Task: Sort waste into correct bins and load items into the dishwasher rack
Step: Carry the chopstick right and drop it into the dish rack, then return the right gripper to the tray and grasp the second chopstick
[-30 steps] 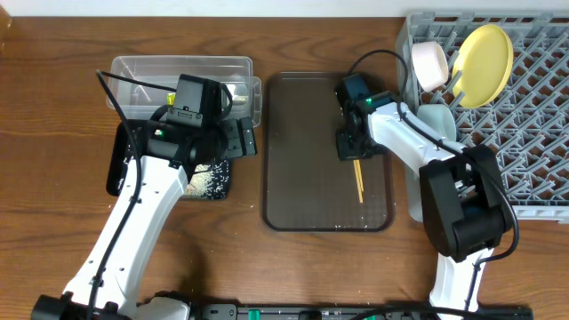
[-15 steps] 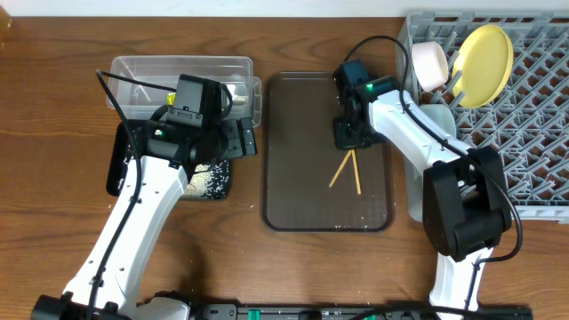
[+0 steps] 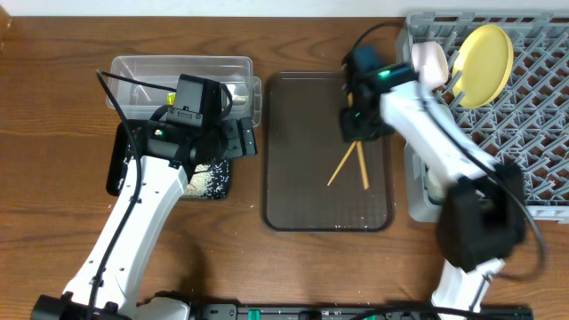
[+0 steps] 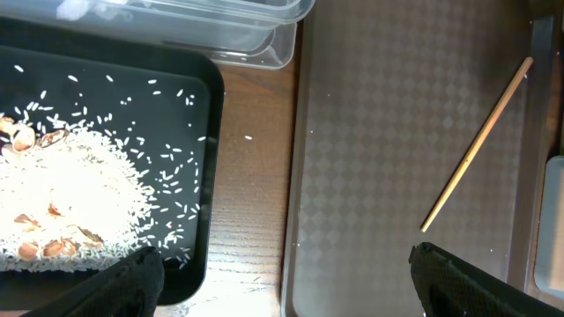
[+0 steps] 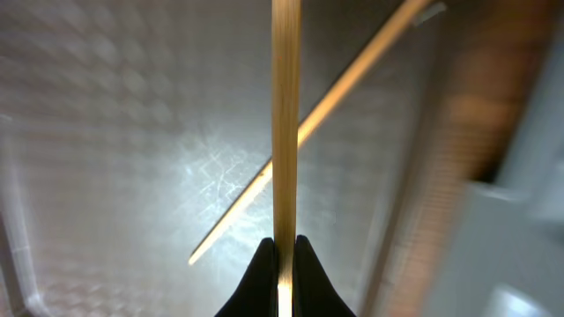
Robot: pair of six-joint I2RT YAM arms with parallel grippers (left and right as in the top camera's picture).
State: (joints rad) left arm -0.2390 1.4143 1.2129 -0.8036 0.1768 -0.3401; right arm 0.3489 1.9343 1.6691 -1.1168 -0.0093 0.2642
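Note:
My right gripper is shut on one wooden chopstick over the dark brown serving tray. The second chopstick lies slantwise on that tray. My left gripper is open and empty between the black tray and the serving tray. White rice lies in the black tray. The clear tub holds a yellow scrap. The yellow plate and pinkish bowl stand in the grey rack.
A few rice grains lie on the wood beside the black tray. The clear tub's corner sits just behind the black tray. The rack's left wall stands close to the serving tray's right rim. My right arm crosses above that rim.
The chopsticks, first together under my right gripper, have split into a V. My right gripper has risen with one chopstick. My left arm has not moved.

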